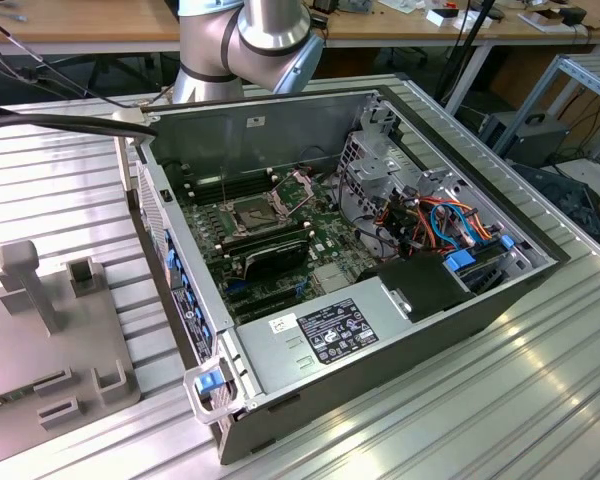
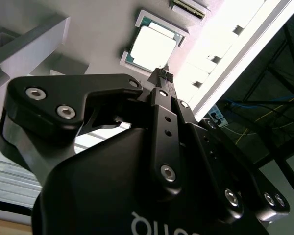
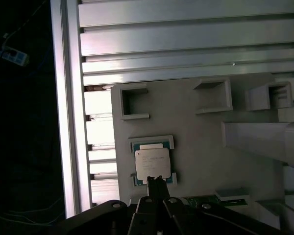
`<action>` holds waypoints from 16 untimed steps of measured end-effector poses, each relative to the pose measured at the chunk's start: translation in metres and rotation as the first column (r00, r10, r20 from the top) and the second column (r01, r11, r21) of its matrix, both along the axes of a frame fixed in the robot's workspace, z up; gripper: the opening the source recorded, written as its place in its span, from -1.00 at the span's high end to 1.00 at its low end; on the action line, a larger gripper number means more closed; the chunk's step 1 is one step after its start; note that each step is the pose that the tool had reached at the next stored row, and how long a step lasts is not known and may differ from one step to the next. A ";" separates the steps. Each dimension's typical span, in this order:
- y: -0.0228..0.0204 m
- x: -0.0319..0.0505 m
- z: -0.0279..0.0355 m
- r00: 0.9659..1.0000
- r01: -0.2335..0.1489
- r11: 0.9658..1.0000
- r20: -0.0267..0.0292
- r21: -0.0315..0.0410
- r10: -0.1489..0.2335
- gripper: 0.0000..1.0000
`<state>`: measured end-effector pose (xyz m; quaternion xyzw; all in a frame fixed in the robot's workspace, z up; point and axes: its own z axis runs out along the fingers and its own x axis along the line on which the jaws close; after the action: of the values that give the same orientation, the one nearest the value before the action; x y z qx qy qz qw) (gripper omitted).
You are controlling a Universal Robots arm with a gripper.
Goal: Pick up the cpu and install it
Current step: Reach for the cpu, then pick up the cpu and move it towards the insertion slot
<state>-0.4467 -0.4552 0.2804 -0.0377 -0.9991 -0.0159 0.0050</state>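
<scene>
The cpu (image 3: 152, 164) lies flat, its silver top facing the claw. It is near-square with no marked long axis, its edges parallel to the holder brackets (image 3: 151, 141) on the grey fixture plate (image 3: 196, 147). The claw (image 3: 154, 180), fingertips (image 2: 162, 77) pressed together and holding nothing, hangs over the cpu's nearest edge.

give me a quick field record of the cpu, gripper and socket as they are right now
cpu: lying flat in its nest on the grey fixture plate, not lifted
gripper: shut, holding nothing, tips at the cpu's edge; contact unclear
cpu socket: on the motherboard inside the open computer case, metal frame hinged up
task state: cpu not yet installed
</scene>
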 end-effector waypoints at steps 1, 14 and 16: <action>0.0000 0.0000 0.0000 1.000 0.000 1.000 0.000 0.000 0.000 0.79; 0.0000 0.0001 -0.0100 1.000 0.000 1.000 0.000 0.000 0.000 0.79; 0.0000 0.0001 -0.0101 1.000 0.000 1.000 0.000 0.000 0.000 0.79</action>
<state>-0.4466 -0.4552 0.2703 -0.0377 -0.9991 -0.0159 0.0050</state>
